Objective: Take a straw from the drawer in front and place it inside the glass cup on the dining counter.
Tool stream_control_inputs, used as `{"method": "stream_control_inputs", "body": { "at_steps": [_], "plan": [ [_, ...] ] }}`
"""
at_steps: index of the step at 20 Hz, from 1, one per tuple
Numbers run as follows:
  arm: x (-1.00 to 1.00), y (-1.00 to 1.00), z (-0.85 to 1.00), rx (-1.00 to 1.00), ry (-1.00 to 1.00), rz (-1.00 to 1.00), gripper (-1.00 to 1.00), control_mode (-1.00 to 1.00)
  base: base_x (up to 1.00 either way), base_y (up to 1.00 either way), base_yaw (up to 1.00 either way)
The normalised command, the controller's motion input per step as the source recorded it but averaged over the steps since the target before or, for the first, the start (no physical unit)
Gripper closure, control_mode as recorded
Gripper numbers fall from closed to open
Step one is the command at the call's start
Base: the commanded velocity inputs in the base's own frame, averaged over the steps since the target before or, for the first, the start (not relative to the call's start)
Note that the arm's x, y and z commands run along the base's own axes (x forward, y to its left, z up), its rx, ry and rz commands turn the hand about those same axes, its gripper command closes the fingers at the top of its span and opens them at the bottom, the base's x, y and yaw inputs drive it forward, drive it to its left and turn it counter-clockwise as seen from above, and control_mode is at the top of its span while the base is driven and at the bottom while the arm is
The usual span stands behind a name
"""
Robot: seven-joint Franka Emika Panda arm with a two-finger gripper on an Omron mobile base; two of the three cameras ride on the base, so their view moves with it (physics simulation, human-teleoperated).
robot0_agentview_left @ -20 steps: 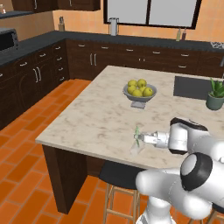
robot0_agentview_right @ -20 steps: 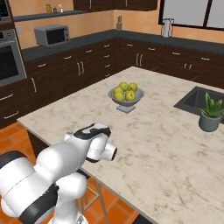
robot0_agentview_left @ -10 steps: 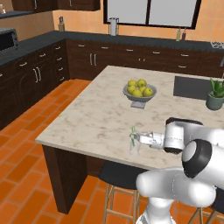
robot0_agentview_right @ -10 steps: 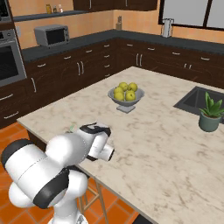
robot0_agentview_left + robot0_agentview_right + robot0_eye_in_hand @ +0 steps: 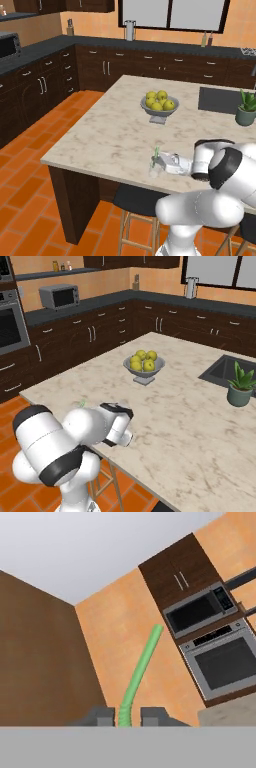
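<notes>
straw (image 5: 137, 674) lt-green | dining counter (image 5: 105, 135) beige, grey veins | lemons (image 5: 159, 100) yellow

Even bright render, soft shadows, slightly blurry

Left base view: set behind the arm, looked forward and down over the table (image 5: 110, 135) from its left. Right base view: the same table (image 5: 200, 426) from the right; both shared the bowl of lemons (image 5: 159, 102). Hand view: close, tilted upward along the fingers (image 5: 155, 716) toward wall and oven (image 5: 222, 662).
</notes>
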Motion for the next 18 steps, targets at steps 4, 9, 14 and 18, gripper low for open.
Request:
{"method": "stream_control_inputs", "body": {
  "at_steps": [4,9,14,18],
  "plan": [
    [0.22,0.00,0.02,0.12,-0.13,0.01,-1.00,-1.00,0.00,0.00,0.00],
    [0.39,-0.07,0.16,0.17,-0.09,0.00,-1.00,-1.00,0.00,0.00,0.00],
    [0.07,-0.33,0.15,0.18,-0.07,0.00,-1.00,-1.00,0.00,0.00,0.00],
    [0.00,-0.21,-0.07,0.04,0.00,0.00,-1.00,-1.00,0.00,0.00,0.00]
  ]
}}
